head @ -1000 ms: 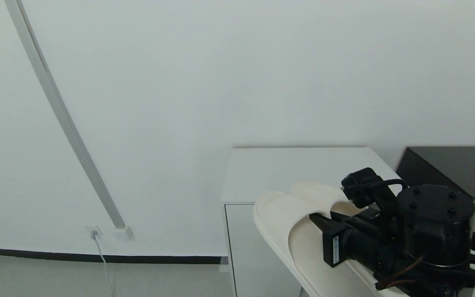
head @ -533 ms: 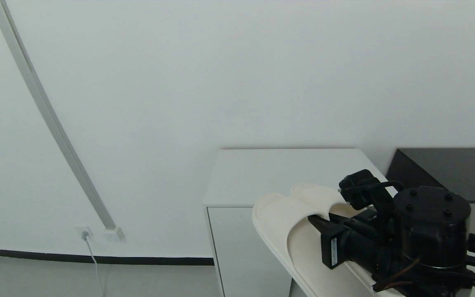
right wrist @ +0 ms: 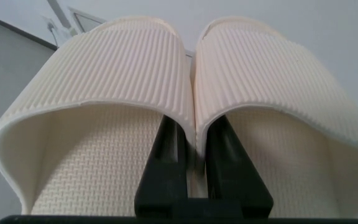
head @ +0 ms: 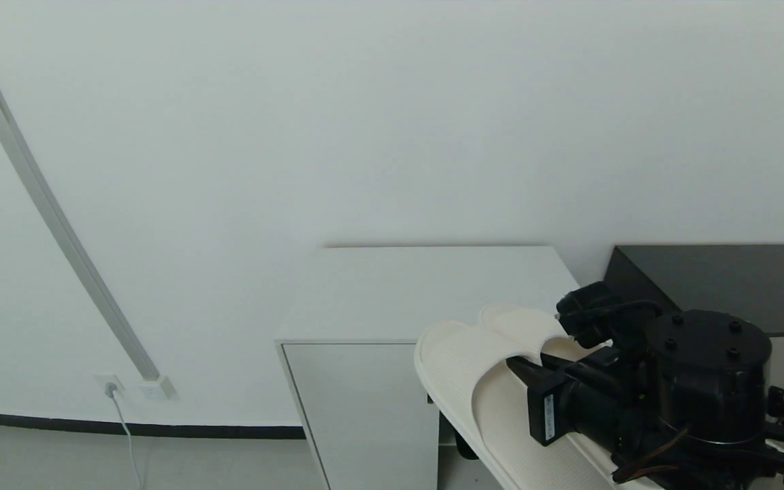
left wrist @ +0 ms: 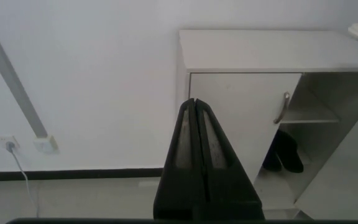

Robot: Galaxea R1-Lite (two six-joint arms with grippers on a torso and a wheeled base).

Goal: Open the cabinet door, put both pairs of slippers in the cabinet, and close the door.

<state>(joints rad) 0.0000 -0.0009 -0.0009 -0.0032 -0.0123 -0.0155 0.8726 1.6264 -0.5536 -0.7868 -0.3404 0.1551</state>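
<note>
A pair of cream slippers (head: 467, 381) hangs side by side from my right gripper (right wrist: 194, 140), which is shut on their two adjoining straps. In the head view they sit in front of the white cabinet (head: 426, 292), level with its top. In the left wrist view the cabinet's left door (left wrist: 235, 124) is closed, with a metal handle (left wrist: 281, 107). The right half stands open onto a shelf (left wrist: 312, 115). My left gripper (left wrist: 194, 124) is held out toward the cabinet, well short of it, shut with nothing in it.
A pair of dark shoes (left wrist: 284, 152) stands on the cabinet's lower level. Black furniture (head: 725, 286) adjoins the cabinet on the right. A wall socket with a cable (head: 111, 389) and a grey strip (head: 45, 197) are on the wall to the left.
The head camera has swung right, so the cabinet sits further left in the picture and its open side now shows. The right gripper still holds the slippers in the same pose.
</note>
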